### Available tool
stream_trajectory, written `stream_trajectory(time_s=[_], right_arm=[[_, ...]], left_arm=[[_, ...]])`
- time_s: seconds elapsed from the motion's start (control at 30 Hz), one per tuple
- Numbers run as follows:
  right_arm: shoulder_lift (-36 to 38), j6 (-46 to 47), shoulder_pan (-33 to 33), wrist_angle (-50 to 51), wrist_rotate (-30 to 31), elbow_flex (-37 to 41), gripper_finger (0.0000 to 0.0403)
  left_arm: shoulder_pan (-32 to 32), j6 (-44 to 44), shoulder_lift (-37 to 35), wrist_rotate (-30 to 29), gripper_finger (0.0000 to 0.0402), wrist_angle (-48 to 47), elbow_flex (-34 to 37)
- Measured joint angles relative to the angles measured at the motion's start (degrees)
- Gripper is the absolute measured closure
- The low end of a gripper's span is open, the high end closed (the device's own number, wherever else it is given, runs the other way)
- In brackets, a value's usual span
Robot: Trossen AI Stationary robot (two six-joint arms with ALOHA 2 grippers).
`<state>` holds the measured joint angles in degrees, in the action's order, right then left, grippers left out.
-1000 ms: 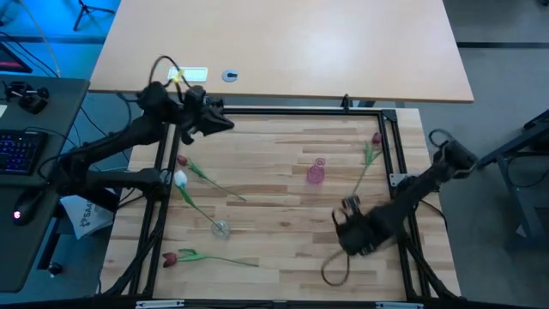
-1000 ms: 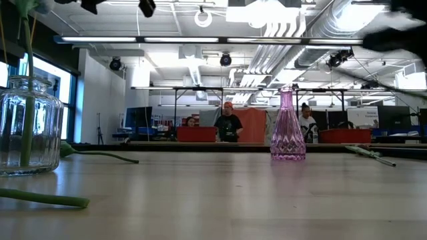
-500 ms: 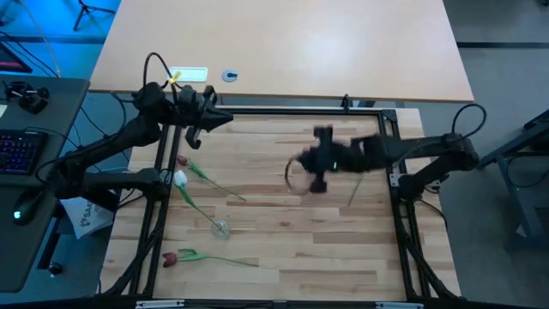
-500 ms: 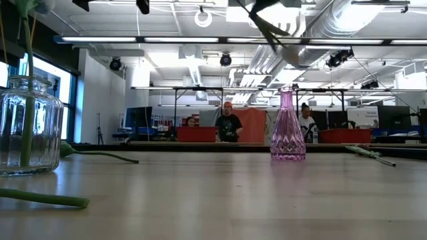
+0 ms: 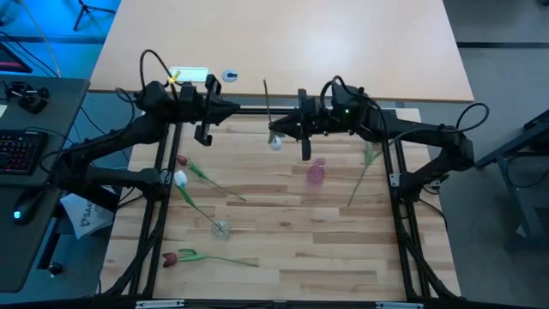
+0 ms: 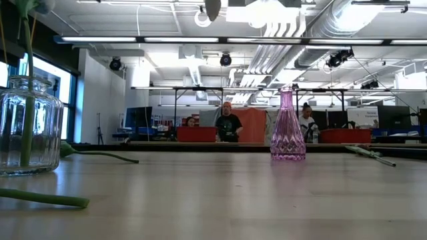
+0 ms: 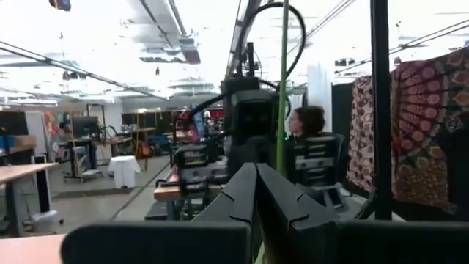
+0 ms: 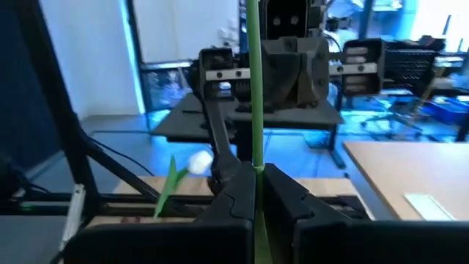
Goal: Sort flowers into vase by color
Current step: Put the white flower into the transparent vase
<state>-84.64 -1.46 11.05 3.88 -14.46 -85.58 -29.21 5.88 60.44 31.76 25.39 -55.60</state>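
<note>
Green wire-thin stem point(image 8: 253, 110) pinched between the closed jaws of the right gripper point(image 5: 283, 133), held high over the far side of the table point(image 5: 292, 249), with a white head point(image 5: 274, 143) just beside the fingers. Likely a white tulip, bound for the clear vase point(image 5: 220, 228), where another white tulip point(image 5: 180, 178) already leans with its stem inside. Pink vase point(image 5: 316, 174) standing empty near the middle; two red tulips lying flat on the left side point(image 5: 182, 160) point(image 5: 169, 257), and one more stem point(image 5: 364, 167) lying to the right, its head hard to make out.

Left gripper point(image 5: 225, 108) raised at the far left edge, jaws shut on nothing, facing the held stem.

Handling, as a judgement: very light, so no risk of slipping from weight; springy and whippy, so the free end should sway with any quick swing. Smooth plastic skin, prone to pivoting inside a two-finger pinch. Best gripped on bare stem, away from leaves and the soft head, leaving enough length to thread the cut end into a narrow vase neck. Glass vases light too, easy to tip if nudged sideways.
</note>
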Motion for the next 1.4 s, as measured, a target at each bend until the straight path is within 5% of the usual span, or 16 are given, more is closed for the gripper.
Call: stream_trajectory(time_s=[0.17,0.47,0.7,0.93,1.17,1.4], right_arm=[[0.33,1.54,1.54,-0.72,-4.54,0.07,0.0403],[1.61,9.52,1.95,-1.06,-5.59,0.07,0.0403],[-2.58,38.13,4.45,4.08,-6.31,0.07,0.0403],[-7.74,64.82,5.57,4.68,-15.13,0.07,0.0402],[-8.11,68.54,3.43,3.74,-18.73,0.07,0.0398],[-6.84,67.90,2.80,3.14,-18.10,0.04,0.0397]], left_arm=[[1.75,-6.15,1.95,-2.76,0.0399,-6.53,-8.13],[9.88,-40.26,3.88,-22.61,0.0305,-42.28,-26.34],[22.47,-64.29,4.09,-37.19,0.0211,-47.23,-29.74],[30.48,-90.12,8.31,-45.17,0.0177,-51.56,-28.82],[31.69,-95.85,12.99,-56.30,0.0176,-52.22,-26.81],[31.69,-92.24,14.42,-57.98,0.0176,-53.36,-26.81]])
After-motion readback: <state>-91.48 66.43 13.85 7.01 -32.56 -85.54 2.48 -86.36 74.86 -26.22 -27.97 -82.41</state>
